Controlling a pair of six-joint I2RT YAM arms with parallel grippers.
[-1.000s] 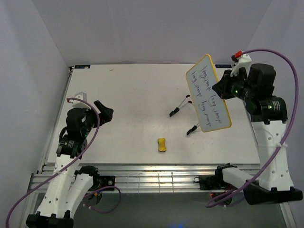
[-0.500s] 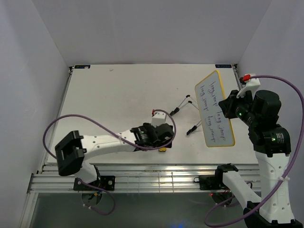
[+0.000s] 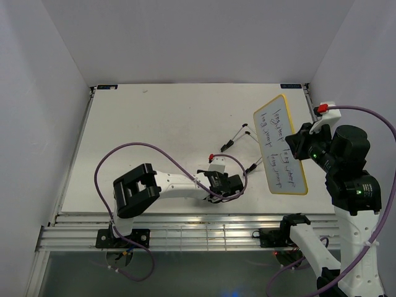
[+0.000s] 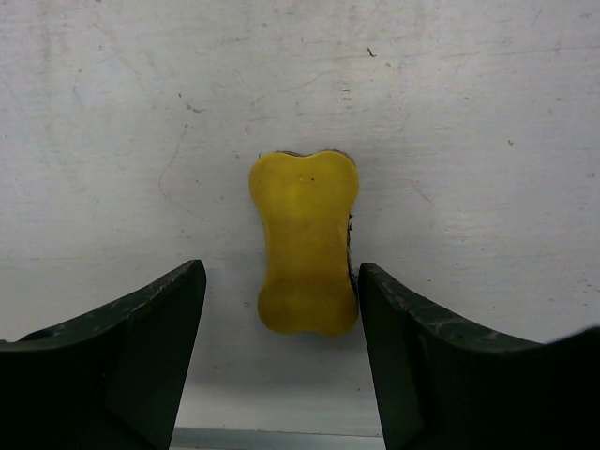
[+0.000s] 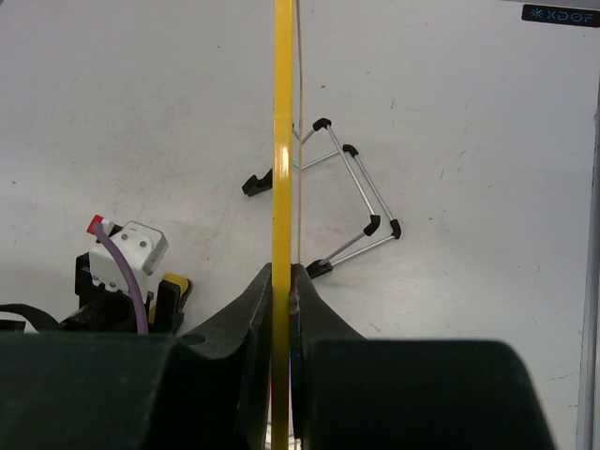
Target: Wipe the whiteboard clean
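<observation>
The whiteboard [image 3: 281, 143], yellow-framed with purple handwriting, hangs tilted above the table's right side. My right gripper [image 3: 303, 147] is shut on its right edge. In the right wrist view the whiteboard [image 5: 281, 141] shows edge-on as a yellow strip, pinched in the right gripper [image 5: 284, 277]. My left gripper [image 3: 228, 189] reaches low over the table near the front edge. In the left wrist view the left gripper [image 4: 281, 281] is open around the near end of a yellow peanut-shaped eraser [image 4: 305, 242] lying flat. The right finger [image 4: 384, 309] almost touches it, while the left finger stands apart.
A folding wire stand [image 3: 241, 148] with black tips lies on the table between the eraser and the board, also visible as the stand [image 5: 342, 183] from the right wrist. The table's front edge meets an aluminium rail [image 3: 185, 223]. White walls enclose three sides.
My left arm swung from the table's left side over to the eraser, and its jaws have narrowed around it. The right arm drew the board slightly right and nearer.
</observation>
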